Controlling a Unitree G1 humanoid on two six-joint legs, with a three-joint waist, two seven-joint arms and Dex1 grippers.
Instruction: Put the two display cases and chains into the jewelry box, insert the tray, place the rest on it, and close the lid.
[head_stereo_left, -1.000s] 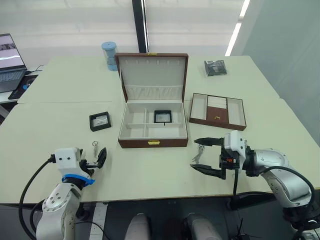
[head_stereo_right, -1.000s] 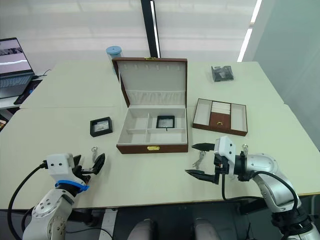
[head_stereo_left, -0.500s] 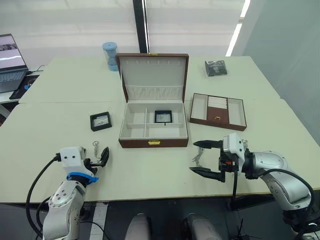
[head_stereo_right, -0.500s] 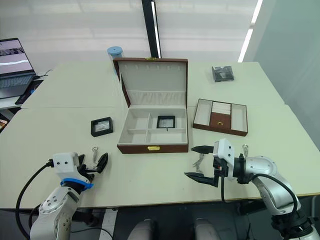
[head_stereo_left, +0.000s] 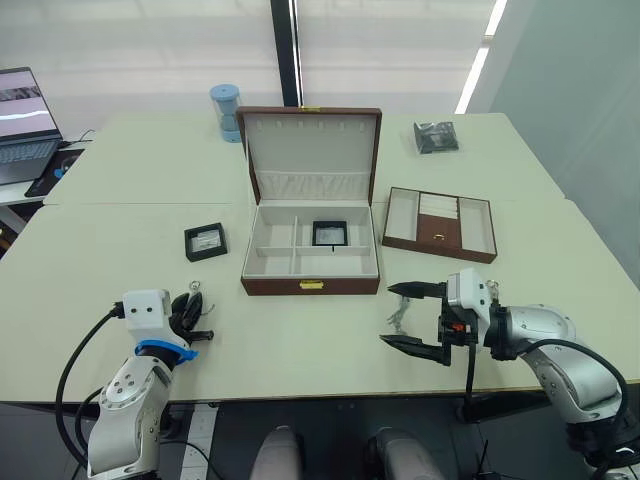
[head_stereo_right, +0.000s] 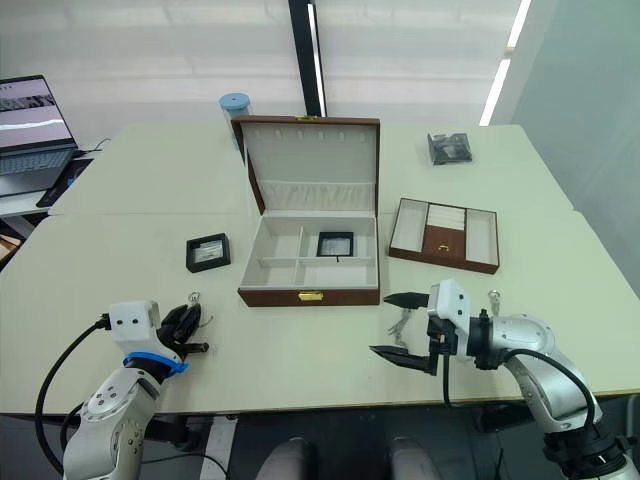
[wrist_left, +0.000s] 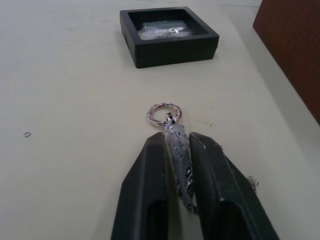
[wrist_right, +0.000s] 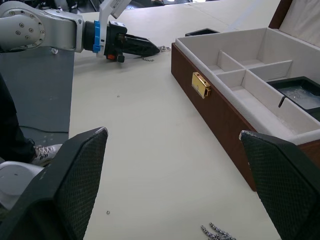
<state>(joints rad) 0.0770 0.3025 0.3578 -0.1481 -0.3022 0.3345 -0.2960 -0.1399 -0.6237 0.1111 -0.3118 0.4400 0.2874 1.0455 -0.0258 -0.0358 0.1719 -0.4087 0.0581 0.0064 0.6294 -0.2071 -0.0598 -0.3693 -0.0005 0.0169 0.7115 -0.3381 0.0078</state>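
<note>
Left of the jewelry box (head_stereo_left: 311, 255), the left end effector (wrist_left: 176, 145) pinches a chain (wrist_left: 169, 120) on the surface, ready for lifting. The right end effector (head_stereo_left: 408, 316), spread wide, straddles another chain (head_stereo_left: 398, 317) right of the box.

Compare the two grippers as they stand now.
The left gripper is shut on a chain; the right gripper is wide open and holds nothing. The left sits left of the box, the right to its right, beside another chain. Both are low over the table.
</note>
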